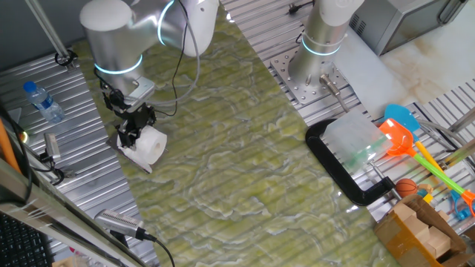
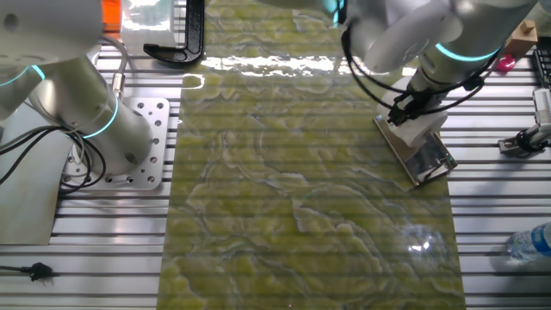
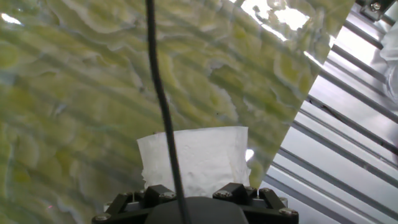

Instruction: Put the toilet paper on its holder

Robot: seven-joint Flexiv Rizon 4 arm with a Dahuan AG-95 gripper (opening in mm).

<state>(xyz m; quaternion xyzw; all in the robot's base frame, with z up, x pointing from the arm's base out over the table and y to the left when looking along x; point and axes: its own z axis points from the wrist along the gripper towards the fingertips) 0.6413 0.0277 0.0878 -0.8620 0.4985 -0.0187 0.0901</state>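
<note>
The white toilet paper (image 1: 153,144) is at the left edge of the green mat, right over the shiny silver holder (image 2: 424,158), whose plate lies flat and sticks out from under the roll. The holder's rod is hidden. My gripper (image 1: 132,132) reaches down onto the roll with its jaws closed on the roll's sides. In the other fixed view my gripper (image 2: 408,110) sits on the toilet paper (image 2: 424,129). In the hand view the toilet paper (image 3: 198,158) fills the space between my fingertips (image 3: 157,193) at the bottom edge.
A clear water bottle (image 1: 43,101) stands on the ribbed metal to the left; it also shows in the other fixed view (image 2: 529,244). A big black C-clamp (image 1: 347,175) lies right of the mat beside a second arm's base (image 1: 318,68). Bright plastic toys (image 1: 399,136) and a cardboard box (image 1: 419,231) stand far right.
</note>
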